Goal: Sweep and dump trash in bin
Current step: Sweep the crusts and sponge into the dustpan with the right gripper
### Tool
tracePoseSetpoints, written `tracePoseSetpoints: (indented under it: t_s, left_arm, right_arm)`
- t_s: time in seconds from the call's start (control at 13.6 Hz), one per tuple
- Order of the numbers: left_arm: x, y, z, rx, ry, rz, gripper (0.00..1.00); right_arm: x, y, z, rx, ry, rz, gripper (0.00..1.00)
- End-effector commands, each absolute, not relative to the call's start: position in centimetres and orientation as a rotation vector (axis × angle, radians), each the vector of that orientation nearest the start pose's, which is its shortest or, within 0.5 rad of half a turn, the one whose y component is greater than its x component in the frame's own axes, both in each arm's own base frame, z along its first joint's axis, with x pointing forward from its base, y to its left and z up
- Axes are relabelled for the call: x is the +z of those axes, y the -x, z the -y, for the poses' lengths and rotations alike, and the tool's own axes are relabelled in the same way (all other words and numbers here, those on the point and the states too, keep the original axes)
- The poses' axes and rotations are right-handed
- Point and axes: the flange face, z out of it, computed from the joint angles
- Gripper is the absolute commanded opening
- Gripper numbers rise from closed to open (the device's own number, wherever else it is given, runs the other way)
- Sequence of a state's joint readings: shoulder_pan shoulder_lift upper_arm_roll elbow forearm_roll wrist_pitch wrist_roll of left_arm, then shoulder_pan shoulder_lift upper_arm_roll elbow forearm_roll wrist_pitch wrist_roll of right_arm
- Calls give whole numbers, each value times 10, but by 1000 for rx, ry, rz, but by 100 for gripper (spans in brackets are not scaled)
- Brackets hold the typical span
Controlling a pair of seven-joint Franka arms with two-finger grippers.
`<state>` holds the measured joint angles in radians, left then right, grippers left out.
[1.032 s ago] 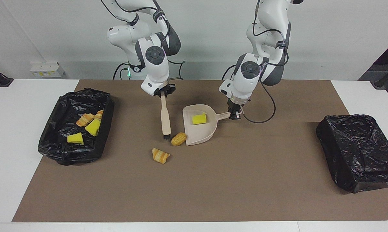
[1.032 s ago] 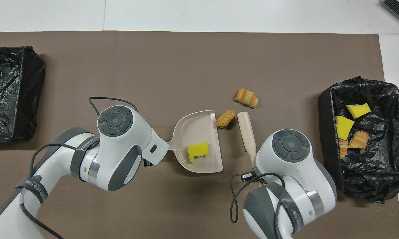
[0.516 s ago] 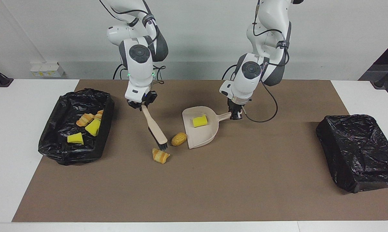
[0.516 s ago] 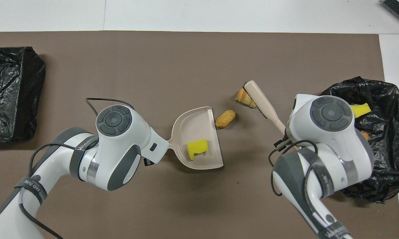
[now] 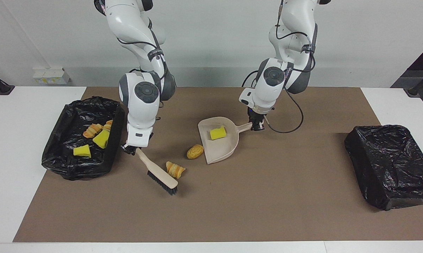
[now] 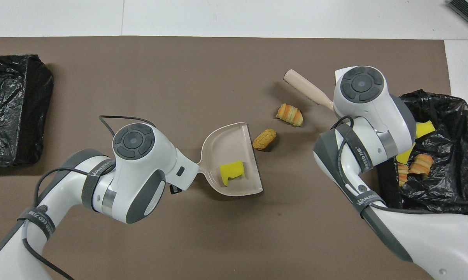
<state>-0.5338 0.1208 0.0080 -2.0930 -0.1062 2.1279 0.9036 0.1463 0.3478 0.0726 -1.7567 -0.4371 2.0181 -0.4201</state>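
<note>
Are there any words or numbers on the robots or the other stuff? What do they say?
"WANHEED" or something close: on the dark band of the left arm; blurred, so the letters are unsure.
Lettering on the dark band of the right arm: blurred, but it looks like the same word.
White boxes by the wall carry yellow marks, too small to read.
Nothing else bears any text.

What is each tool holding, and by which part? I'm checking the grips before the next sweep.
The right tool holds the brush by its handle end. The left tool holds the dustpan by the tip of its handle.
</note>
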Motion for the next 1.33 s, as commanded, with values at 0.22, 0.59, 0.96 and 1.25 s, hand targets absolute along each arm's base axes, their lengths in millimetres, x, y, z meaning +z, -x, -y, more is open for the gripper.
tracePoseSetpoints:
  t_s: [0.22, 0.59, 0.96, 1.25]
  left_arm:
    - [358, -472, 288, 57, 2569, -1958, 0]
    - [358, -472, 289, 53, 2583, -1940, 0]
    - [357, -472, 290, 29, 2577, -1943, 0]
    - [357, -474, 289, 7, 2546, -1980, 0]
  right_arm:
    - [350, -580, -123, 309, 3137, 1218, 0]
    - [339, -514, -169, 458, 3072, 974, 0]
    - [337, -481, -207, 498, 3045, 783, 0]
    - [335, -475, -206, 489, 3054, 689, 0]
